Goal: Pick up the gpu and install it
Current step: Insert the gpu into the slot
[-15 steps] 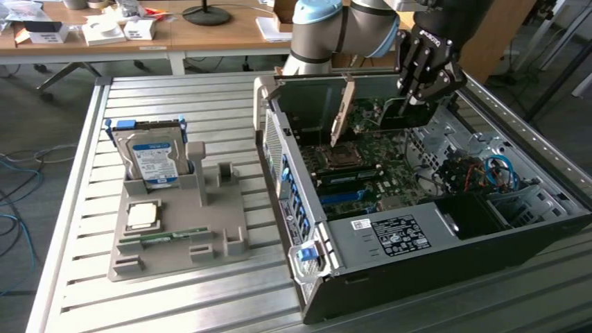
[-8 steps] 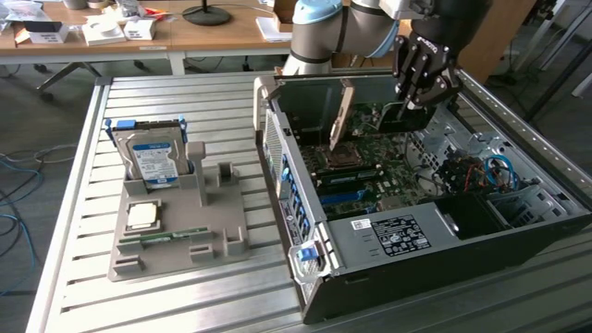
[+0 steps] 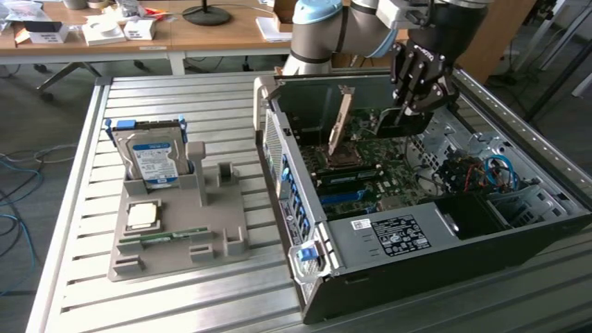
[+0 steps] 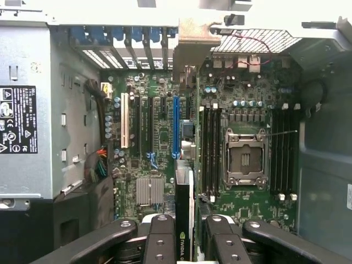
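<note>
Pick-up done, install not yet finished, judging from how things lie.

Beneath and around the claw [image 4: 187, 220]: the slatted table [image 3: 185, 298], and on it the open computer case [image 3: 389, 291], lying on its side with the motherboard [image 4: 159, 110] facing up. Well apart from the claw, outside the case: a grey tray [image 3: 176, 257] carrying 1 hard drive [image 3: 152, 156], 1 processor chip [image 3: 141, 215] and 1 memory strip [image 3: 166, 237].

Clamped between the claw's 2 fingers [image 4: 159, 239]: the gpu [image 4: 183, 203], held edge-on with 1 finger against each face, so closed on the card and not empty. Hangs straight under the claw, over the board, seemingly clear of every socket; contact with the board cannot be told.

Just ahead of the claw and nearly in line with the card's edge: 1 long blue slot [image 4: 176, 126], judged the likely seat, unfilled along its visible length. To 1 side of the claw, close by, a small silver heatsink [image 4: 149, 191]. To the other side, the bare processor socket [image 4: 245, 157], set between 2 banks of memory slots.

Left of the task, by this reading: seating the card in a slot.

Arm [image 3: 324, 28] reaching in over the case's far wall, wrist turned so the claw points down at the board. Fingers lowest, sunk between the case walls, with the card's long edge running along the board.
</note>
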Tool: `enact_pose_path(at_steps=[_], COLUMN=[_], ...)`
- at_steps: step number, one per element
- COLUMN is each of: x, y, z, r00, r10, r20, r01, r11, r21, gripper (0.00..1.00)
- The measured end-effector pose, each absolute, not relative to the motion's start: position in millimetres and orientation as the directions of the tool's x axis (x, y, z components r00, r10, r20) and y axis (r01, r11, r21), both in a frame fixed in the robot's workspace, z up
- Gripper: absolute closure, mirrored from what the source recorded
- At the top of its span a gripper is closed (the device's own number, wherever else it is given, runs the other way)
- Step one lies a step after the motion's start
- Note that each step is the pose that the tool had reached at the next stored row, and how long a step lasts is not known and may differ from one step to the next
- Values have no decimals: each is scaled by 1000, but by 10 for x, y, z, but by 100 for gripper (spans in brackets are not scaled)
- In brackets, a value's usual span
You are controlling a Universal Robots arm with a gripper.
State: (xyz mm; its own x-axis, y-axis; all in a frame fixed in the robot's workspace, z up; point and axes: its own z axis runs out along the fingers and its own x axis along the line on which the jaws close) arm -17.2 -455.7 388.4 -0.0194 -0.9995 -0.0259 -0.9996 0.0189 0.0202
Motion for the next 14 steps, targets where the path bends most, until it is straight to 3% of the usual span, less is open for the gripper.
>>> enact_pose_path(at_steps=[2,14], x=[-172,-172], y=[-4557,-4557], z=[3759,3643], r00=[-19,-19], r10=[-999,-999], r20=[-26,-26], r01=[-1000,-1000], r11=[19,19], r21=[20,20], gripper=[74,74])
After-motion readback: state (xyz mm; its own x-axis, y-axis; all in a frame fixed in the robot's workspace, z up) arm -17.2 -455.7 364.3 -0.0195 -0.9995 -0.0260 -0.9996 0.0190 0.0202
